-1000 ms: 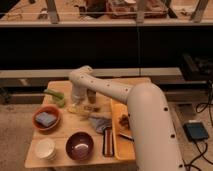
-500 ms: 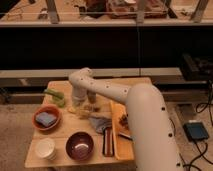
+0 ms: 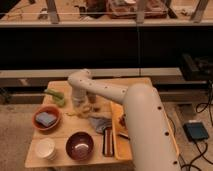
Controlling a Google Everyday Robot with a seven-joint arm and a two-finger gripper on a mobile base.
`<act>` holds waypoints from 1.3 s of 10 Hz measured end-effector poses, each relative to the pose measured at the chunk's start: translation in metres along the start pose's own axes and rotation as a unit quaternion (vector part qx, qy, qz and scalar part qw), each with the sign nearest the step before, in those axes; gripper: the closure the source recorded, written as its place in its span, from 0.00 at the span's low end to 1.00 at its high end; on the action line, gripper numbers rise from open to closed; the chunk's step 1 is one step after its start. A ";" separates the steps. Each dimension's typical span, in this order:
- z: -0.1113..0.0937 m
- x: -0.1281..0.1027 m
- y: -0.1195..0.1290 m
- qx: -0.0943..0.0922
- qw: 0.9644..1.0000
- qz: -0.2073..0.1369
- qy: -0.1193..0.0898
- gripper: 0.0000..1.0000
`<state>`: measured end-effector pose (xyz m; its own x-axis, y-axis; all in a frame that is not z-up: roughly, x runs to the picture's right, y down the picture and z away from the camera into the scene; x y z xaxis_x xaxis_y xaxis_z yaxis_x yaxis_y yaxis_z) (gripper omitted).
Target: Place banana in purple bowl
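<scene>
The yellow banana point(image 3: 86, 111) lies on the wooden table point(image 3: 65, 134), left of the middle, partly covered by my gripper point(image 3: 80, 107). The gripper points straight down onto it from the white arm's wrist point(image 3: 80, 82) and is shut on the banana, whose yellow ends show on either side of it. The purple bowl point(image 3: 80, 145) stands at the table's front edge, straight in front of the banana and about a hand's width nearer the camera. It holds nothing.
An orange bowl point(image 3: 46, 119) with a blue-grey object stands at the left, a white cup point(image 3: 45, 148) at the front left, and a green vegetable point(image 3: 54, 96) at the back left. A grey cloth point(image 3: 100, 123) and an orange tray point(image 3: 119, 134) lie to the right.
The gripper has stayed over the banana and has closed on it. The banana has shifted a little, but the bowls have not shifted.
</scene>
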<state>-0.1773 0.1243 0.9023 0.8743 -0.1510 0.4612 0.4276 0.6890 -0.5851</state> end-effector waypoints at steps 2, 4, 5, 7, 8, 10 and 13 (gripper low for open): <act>0.000 0.000 0.000 0.000 1.000 0.000 0.000 0.97; -0.012 0.007 0.006 0.007 1.000 0.000 0.004 0.97; -0.024 0.008 0.008 0.014 1.000 -0.001 0.003 0.97; -0.072 0.005 0.017 0.036 0.999 -0.008 -0.001 0.97; -0.091 0.003 0.021 0.044 0.999 -0.013 -0.003 0.97; -0.145 -0.004 0.039 0.064 0.997 -0.028 -0.017 0.97; -0.179 -0.032 0.091 0.068 0.996 -0.052 -0.039 0.97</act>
<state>-0.1256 0.0646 0.7145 0.8039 -0.1752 0.5684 0.4756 0.7632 -0.4374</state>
